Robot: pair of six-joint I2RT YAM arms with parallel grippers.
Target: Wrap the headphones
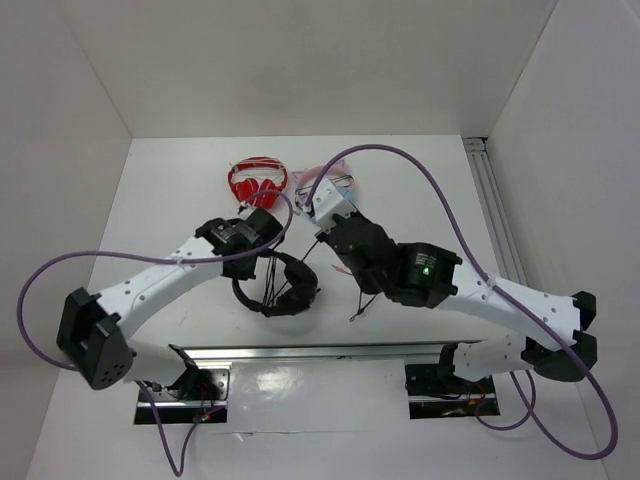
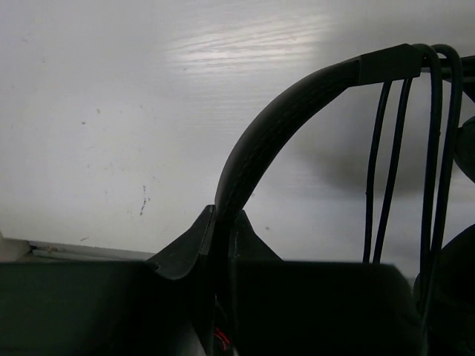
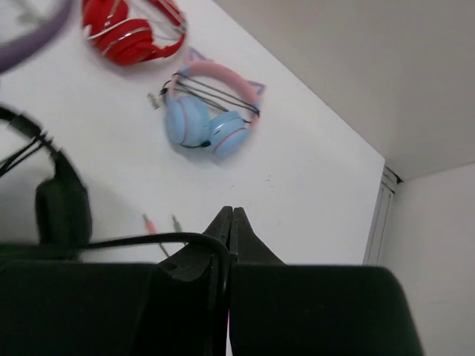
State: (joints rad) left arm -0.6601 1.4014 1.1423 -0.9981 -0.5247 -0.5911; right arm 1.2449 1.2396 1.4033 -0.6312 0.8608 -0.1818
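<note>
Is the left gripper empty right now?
No: the left gripper is shut on the headband of the headphones, which arches up from between its fingers.

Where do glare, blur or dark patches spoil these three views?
Top external: even light, mild sheen on the table near the arm bases. Left wrist: glare streak across the table, left hand a black silhouette around the headband. Right wrist: purple cable and black headphones smeared at the left edge; red headphones blurred too.
</note>
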